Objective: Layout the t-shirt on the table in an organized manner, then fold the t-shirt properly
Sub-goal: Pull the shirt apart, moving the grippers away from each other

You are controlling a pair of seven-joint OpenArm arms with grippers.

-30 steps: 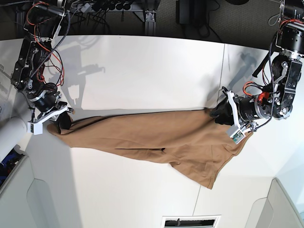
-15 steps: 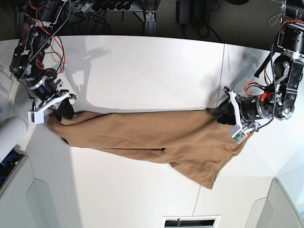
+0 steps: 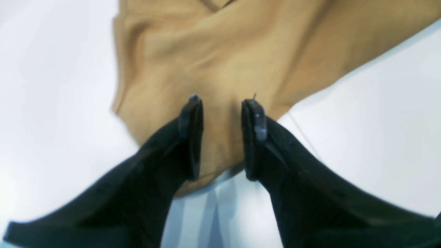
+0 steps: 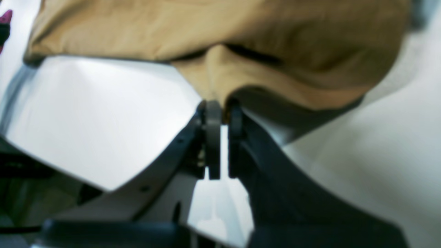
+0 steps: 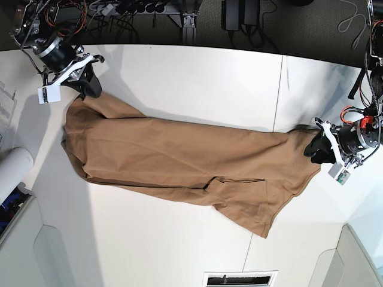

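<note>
The t-shirt lies stretched in a long band across the white table, running from the far left corner of the overhead view to the right edge. A lower flap of cloth hangs toward the near side, right of centre.

Right gripper: jaws nearly together, pinching a small fold of the tan cloth between the pads. In the overhead view the right gripper sits at the far left corner of the table, with the shirt's end drawn up to it. Cloth just behind the pinch is raised off the table and casts a shadow.

Left gripper: jaws stand partly apart, with the shirt's edge lying in the gap between them. The fingers do not visibly press the cloth; I cannot tell whether it is gripped. Overhead, the left gripper is at the shirt's right end, just past the thin dark seam.

A white cylinder lies at the left edge.
</note>
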